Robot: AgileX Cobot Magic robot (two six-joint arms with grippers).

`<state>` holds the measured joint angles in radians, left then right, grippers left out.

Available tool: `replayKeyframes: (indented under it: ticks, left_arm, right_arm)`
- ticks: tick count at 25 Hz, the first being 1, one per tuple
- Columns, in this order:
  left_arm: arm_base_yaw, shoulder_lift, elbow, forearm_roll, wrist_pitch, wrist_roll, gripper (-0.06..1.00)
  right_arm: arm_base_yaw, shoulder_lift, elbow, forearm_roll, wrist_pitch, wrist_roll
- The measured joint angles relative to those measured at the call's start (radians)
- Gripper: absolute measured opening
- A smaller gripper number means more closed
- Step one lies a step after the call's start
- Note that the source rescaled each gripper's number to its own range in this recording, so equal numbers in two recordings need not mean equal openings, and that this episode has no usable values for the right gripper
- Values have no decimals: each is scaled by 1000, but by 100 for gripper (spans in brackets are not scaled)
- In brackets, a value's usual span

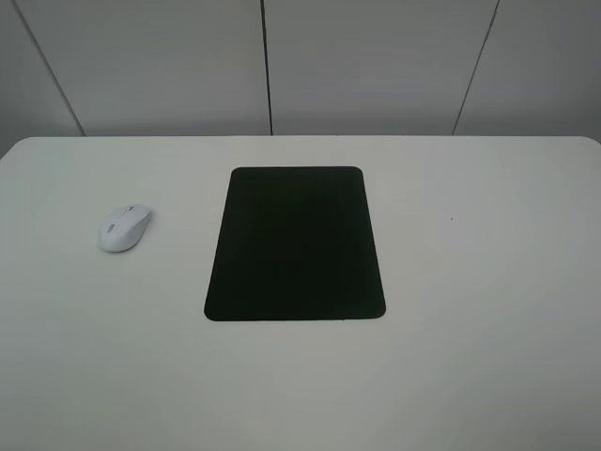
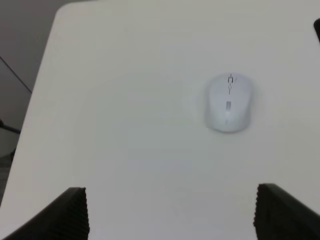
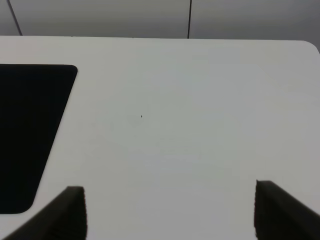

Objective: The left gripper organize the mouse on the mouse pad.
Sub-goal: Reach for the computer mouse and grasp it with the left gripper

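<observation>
A small white mouse (image 1: pixel 124 227) lies on the white table, left of the black mouse pad (image 1: pixel 296 243), apart from it. The left wrist view shows the mouse (image 2: pixel 228 102) ahead of my left gripper (image 2: pixel 170 212), whose two dark fingertips (image 2: pixel 70 212) stand wide apart with nothing between them. A sliver of the pad (image 2: pixel 317 29) shows at that view's edge. My right gripper (image 3: pixel 170 212) is open over bare table, with the pad (image 3: pixel 27 135) off to its side. Neither gripper appears in the exterior view.
The white table (image 1: pixel 470 282) ends at a grey panelled wall (image 1: pixel 376 66) behind. Its left edge (image 2: pixel 37 95) runs well away from the mouse in the left wrist view. A tiny dark speck (image 3: pixel 141 117) marks the table right of the pad.
</observation>
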<state>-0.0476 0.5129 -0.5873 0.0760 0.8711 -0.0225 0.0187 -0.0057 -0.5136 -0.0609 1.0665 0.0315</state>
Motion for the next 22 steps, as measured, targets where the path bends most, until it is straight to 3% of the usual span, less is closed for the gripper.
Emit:
replayKeyframes:
  ticks: [6,10,16,22]
  left_arm:
    - [0,502,-146,1,-131,0,46]
    - [-36,749,-278,10,-158,2,46]
    - [-70,993,-415,11,-171,8,46]
    - [-70,1123,-439,11,-206,9,46]
  right_arm:
    - [0,0,0,0,0,0]
    - [0,0,0,0,0,0]
    - [0,0,0,0,0,0]
    - [0,0,0,0,0,0]
